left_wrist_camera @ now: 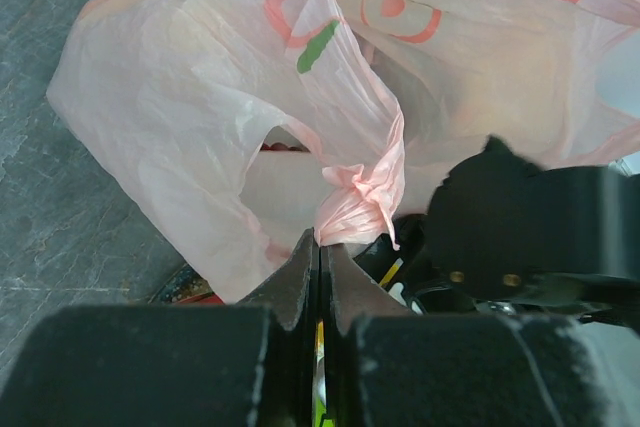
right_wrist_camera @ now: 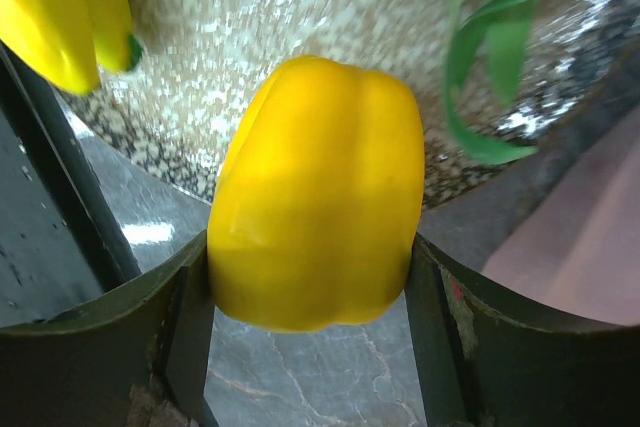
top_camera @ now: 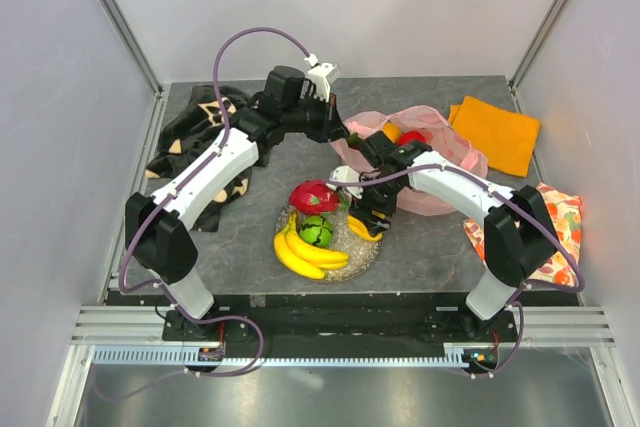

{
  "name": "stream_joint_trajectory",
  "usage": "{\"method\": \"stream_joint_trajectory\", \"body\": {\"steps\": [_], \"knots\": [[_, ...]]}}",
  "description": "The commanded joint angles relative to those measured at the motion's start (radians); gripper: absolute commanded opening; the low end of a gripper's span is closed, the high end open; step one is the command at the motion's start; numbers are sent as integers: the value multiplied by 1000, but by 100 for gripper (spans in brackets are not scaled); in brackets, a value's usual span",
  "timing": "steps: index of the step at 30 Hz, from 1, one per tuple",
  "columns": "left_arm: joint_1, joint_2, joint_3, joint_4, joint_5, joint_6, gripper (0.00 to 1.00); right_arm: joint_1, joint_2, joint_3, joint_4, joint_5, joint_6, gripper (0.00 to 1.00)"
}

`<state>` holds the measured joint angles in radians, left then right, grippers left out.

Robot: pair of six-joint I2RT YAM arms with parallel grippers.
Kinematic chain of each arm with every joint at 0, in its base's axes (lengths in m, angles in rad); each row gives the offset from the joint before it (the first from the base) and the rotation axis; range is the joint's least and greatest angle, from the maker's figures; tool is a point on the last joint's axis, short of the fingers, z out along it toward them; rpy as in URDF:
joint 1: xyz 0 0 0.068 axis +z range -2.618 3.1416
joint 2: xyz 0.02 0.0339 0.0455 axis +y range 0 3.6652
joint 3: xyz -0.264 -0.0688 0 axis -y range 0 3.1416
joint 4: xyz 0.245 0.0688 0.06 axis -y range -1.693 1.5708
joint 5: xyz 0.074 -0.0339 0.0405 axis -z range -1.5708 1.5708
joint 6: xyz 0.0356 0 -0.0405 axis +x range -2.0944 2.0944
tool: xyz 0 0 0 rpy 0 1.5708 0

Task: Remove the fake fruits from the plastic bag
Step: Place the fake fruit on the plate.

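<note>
Yellow fake pepper (right_wrist_camera: pixel 315 192) pinched in right tool (right_wrist_camera: pixel 312 282) over glitter plate (right_wrist_camera: pixel 300 7) rim, left tool (left_wrist_camera: pixel 320 262) clamping pink plastic bag (left_wrist_camera: pixel 180 97) handle behind plate

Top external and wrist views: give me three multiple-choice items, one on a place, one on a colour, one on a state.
1. Where does the banana bunch lie?
A) on the glitter plate
B) inside the plastic bag
C) in the left gripper

2. What colour is the fruit in the right gripper?
A) red
B) yellow
C) purple

3. How is the left gripper?
A) open above the glitter plate
B) shut on the plastic bag
C) shut on the banana bunch

Answers:
1 A: the top view shows the banana bunch resting on the glitter plate.
2 B: the right wrist view shows the fruit, plain yellow, touching both fingers.
3 B: the left wrist view shows the fingers together, with a twisted part of the plastic bag coming out at their tips.
</note>
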<state>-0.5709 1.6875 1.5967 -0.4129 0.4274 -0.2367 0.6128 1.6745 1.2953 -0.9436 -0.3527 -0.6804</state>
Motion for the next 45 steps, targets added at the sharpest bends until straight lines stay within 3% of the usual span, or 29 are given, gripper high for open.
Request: {"method": "stream_joint_trajectory", "body": {"steps": [1, 8, 17, 23, 24, 29, 35, 39, 45], "knots": [[0, -22, 6, 28, -1, 31, 2, 10, -56, -74, 72, 18, -97, 45], [2, -20, -4, 26, 2, 33, 2, 22, -3, -73, 170, 101, -79, 47], [2, -23, -14, 26, 4, 34, 2, 31, 77, -45, 256, 173, -74, 61], [0, -22, -18, 26, 7, 34, 2, 33, 61, -63, 261, 167, -65, 81], [2, -20, -18, 28, 8, 34, 2, 33, 54, -68, 259, 167, -64, 98], [0, -11, -11, 33, 20, 25, 2, 33, -1, -42, 182, 179, -57, 98], [2, -3, 0, 33, 31, 22, 2, 25, -116, 145, -38, 172, -65, 98], [2, 3, 3, 34, 33, 19, 2, 18, -176, 298, -162, 182, -152, 98], [0, 20, 19, 34, 42, 13, 2, -79, -161, 395, -161, 157, -148, 96]]}}
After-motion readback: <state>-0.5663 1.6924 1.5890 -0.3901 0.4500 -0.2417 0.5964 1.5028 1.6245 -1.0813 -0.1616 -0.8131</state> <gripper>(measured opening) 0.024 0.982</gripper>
